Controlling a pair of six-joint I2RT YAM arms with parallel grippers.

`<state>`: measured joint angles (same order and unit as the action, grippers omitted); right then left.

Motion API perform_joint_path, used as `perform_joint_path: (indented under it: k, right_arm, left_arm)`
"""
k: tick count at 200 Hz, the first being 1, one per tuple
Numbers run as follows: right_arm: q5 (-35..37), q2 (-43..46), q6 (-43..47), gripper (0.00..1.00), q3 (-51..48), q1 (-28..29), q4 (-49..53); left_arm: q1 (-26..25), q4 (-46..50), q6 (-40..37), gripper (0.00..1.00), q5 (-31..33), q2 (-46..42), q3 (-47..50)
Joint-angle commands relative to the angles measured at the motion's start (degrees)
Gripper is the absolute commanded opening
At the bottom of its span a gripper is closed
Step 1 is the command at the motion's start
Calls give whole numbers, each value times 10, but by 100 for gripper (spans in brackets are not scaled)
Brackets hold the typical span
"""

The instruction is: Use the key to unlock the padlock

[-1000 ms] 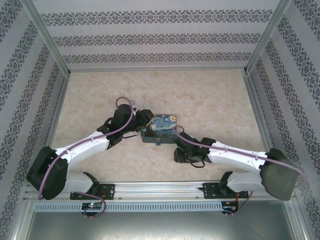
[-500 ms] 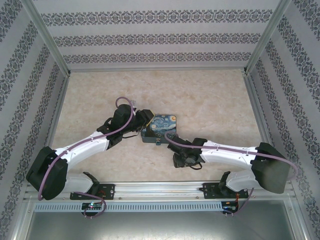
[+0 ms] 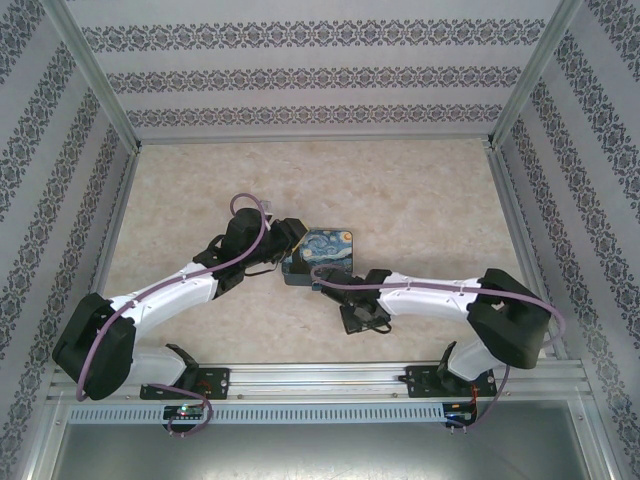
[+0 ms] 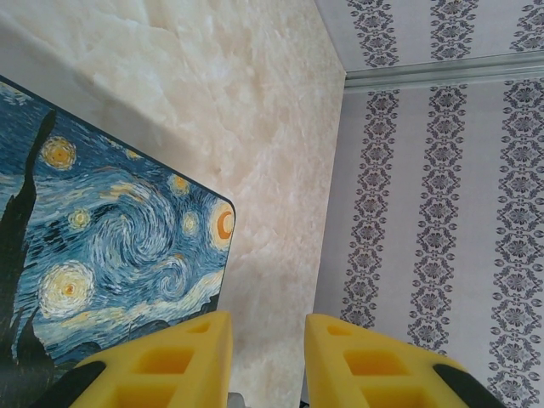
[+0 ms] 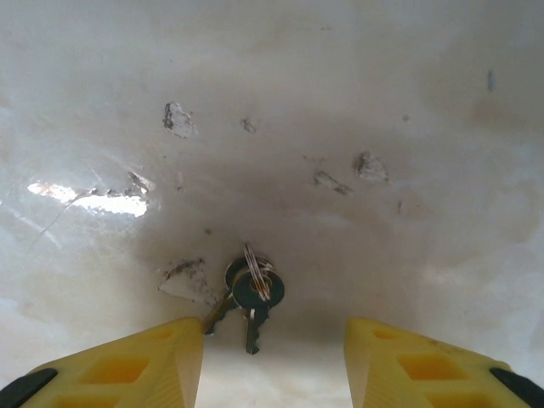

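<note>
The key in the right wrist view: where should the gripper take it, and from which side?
Take the key by its round head, under the ring, where the metal stands highest; its blade lies flat on the table. Come straight down from above: the open right gripper straddles it, a finger on each side.

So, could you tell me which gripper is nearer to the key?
Right. The right gripper is open just over the key on the table; the left gripper is off beside the painted box.
</note>
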<state>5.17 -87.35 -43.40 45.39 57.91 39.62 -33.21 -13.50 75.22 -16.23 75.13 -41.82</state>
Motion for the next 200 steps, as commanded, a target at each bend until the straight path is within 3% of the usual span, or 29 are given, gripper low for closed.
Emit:
perform_joint_path:
  k: [1, 94, 200]
  right_arm:
    - [15, -12, 16, 47, 14, 1, 17]
    - [6, 68, 0, 49, -10, -1, 25]
    - [4, 21, 16, 43, -21, -10, 9]
  left_arm:
    - [11, 0, -10, 29, -2, -11, 7]
    - [14, -4, -10, 29, -7, -4, 7]
    - [13, 0, -9, 29, -6, -6, 3]
